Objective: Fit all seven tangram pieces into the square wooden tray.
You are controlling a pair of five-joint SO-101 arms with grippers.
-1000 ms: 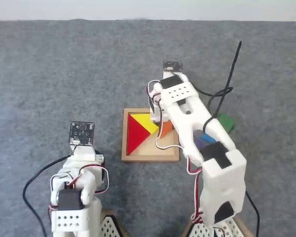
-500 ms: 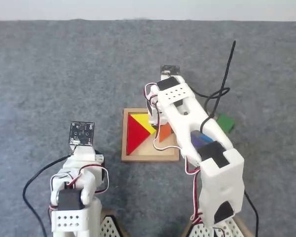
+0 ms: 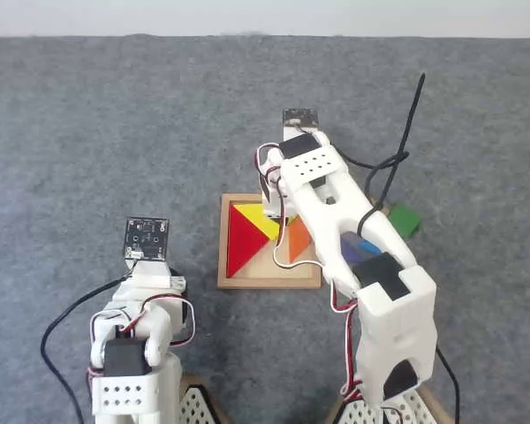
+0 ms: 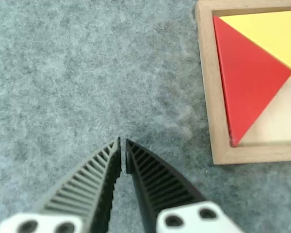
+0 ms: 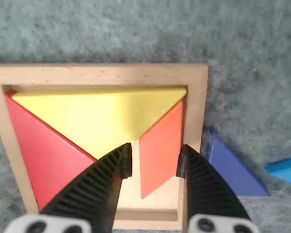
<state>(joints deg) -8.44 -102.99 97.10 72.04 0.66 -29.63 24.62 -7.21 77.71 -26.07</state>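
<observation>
The square wooden tray (image 3: 267, 281) lies at the table's middle. It holds a red triangle (image 3: 239, 240), a yellow triangle (image 3: 260, 220) and an orange piece (image 3: 298, 241). My right gripper (image 5: 153, 161) hangs open just above the tray, its fingers either side of the orange piece (image 5: 160, 143), which lies flat beside the yellow triangle (image 5: 102, 114). A dark blue triangle (image 5: 230, 167) and a light blue piece (image 5: 283, 170) lie on the carpet just outside the tray's rim (image 5: 99, 72). My left gripper (image 4: 122, 144) is shut on nothing, low over the carpet near the tray's corner (image 4: 218, 155).
A green piece (image 3: 405, 220) lies on the grey carpet to the right of the tray, past the right arm (image 3: 340, 221). A black cable (image 3: 405, 146) rises behind that arm. Open carpet stretches to the left and far side.
The right gripper has opened wider at the orange piece, and more of that piece shows in the tray. The left arm has kept still.
</observation>
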